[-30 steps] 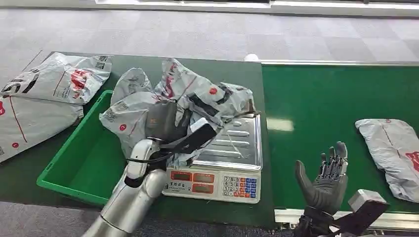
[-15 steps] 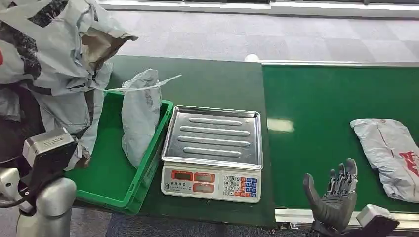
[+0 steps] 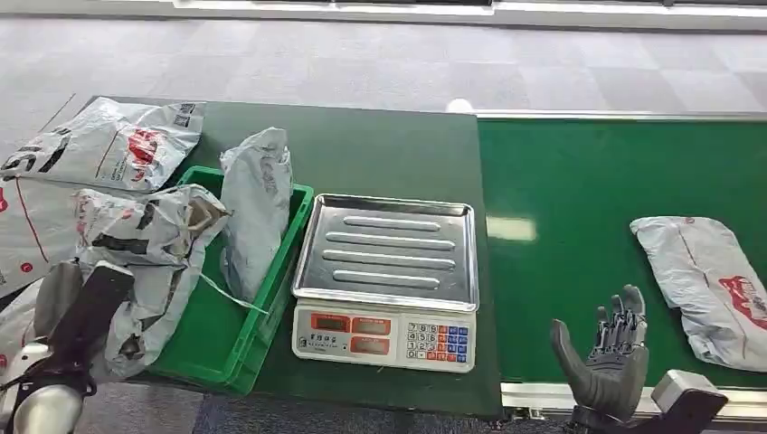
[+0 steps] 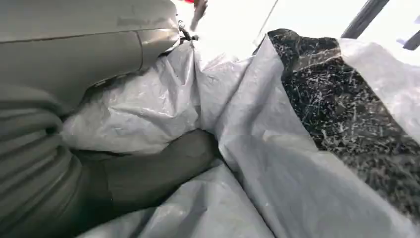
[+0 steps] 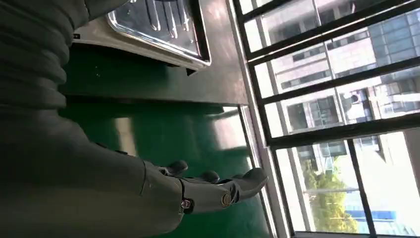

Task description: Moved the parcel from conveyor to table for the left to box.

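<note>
My left hand (image 4: 124, 173) grips a crumpled grey parcel (image 3: 145, 262), with the thumb (image 4: 163, 161) pressed into the plastic (image 4: 277, 148). The held parcel hangs over the left rim of the green bin (image 3: 226, 348), and the hand shows in front of it in the head view. A second grey parcel (image 3: 258, 208) stands upright inside the bin against its right wall. Another grey parcel (image 3: 714, 285) lies on the green conveyor belt (image 3: 588, 199) at the right. My right hand (image 3: 608, 362) is open, fingers up, at the belt's front edge and left of that parcel.
A weighing scale with a bare steel pan (image 3: 389, 249) sits between the bin and the belt. Two more grey parcels (image 3: 118, 140) (image 3: 36, 226) lie on the dark table at the far left. The belt's metal front rail (image 3: 543, 393) runs by my right hand.
My left arm lifted the parcel off the scale, swung it up and left, then lowered it to the bin's left rim. One parcel now stands in the bin. The conveyor parcel drifted slightly left.
</note>
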